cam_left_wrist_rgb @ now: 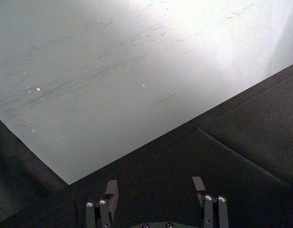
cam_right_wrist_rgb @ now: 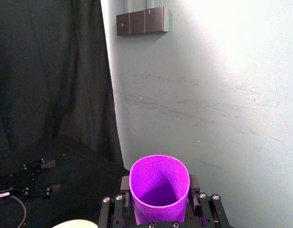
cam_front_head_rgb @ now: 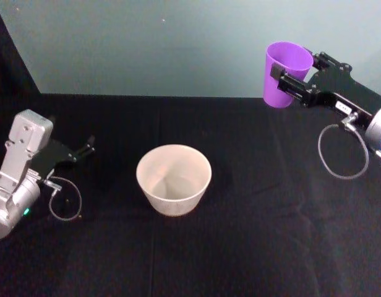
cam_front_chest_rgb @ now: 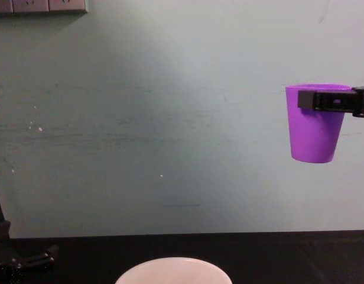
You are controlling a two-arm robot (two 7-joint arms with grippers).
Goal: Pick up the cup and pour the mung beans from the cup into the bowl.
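My right gripper (cam_front_head_rgb: 294, 73) is shut on the purple cup (cam_front_head_rgb: 280, 93), holding it upright high over the table's far right. One finger (cam_front_chest_rgb: 330, 99) clamps it just under the rim. Through the mouth of the cup (cam_right_wrist_rgb: 160, 187) I see only plain purple wall; the mung beans are out of view. The pale bowl (cam_front_head_rgb: 174, 179) stands at the table's middle, below and well left of the cup, its inside bare. Its rim (cam_front_chest_rgb: 173, 269) is in the chest view too. My left gripper (cam_front_head_rgb: 85, 148) rests open at the left, fingers (cam_left_wrist_rgb: 111, 192) apart.
A black cloth (cam_front_head_rgb: 252, 247) covers the table, backed by a pale teal wall (cam_front_head_rgb: 178, 43). A dark curtain (cam_right_wrist_rgb: 51, 76) hangs at the left. Loose cable loops hang from each wrist (cam_front_head_rgb: 342, 154).
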